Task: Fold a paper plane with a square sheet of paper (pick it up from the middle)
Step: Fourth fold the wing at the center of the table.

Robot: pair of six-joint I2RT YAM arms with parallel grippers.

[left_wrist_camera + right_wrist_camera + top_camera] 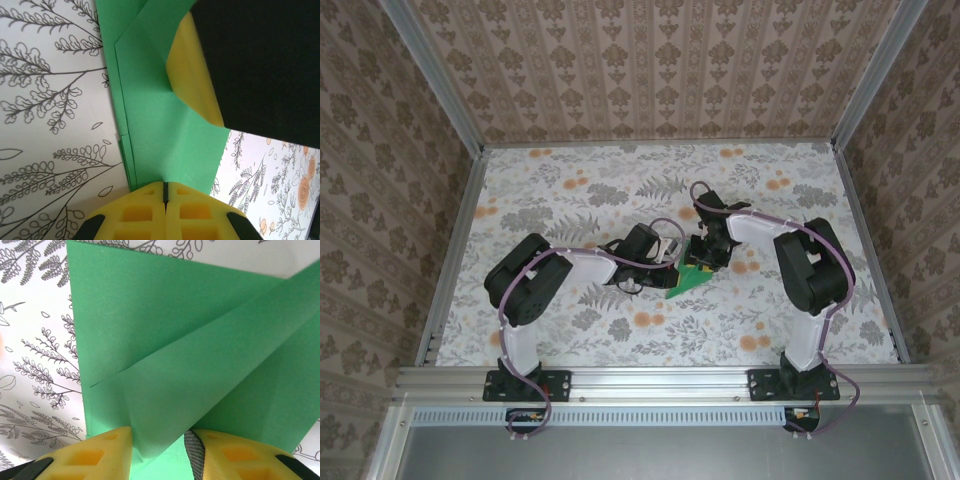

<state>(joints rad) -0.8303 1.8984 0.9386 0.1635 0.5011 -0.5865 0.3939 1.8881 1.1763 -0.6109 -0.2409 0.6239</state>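
The square sheet of paper (pixel 688 283) is bright green and partly folded into a pointed wedge, lying on the floral cloth between both grippers. In the left wrist view the paper (pixel 160 130) shows layered edges on its left side. My left gripper (pixel 164 184) is shut, its yellow tips together at the paper's near edge, with no paper seen between them. My right gripper (pixel 157 440) is open, and a raised folded flap of the paper (pixel 175 340) runs down into the gap between its fingers. In the top view the left gripper (pixel 670 256) and the right gripper (pixel 706 256) meet over the paper.
The grey-and-orange floral cloth (pixel 620 190) covers the table inside an aluminium frame (pixel 650 380). Patterned walls close in the back and sides. The right gripper's yellow finger (pixel 192 70) and black body stand close over the paper in the left wrist view.
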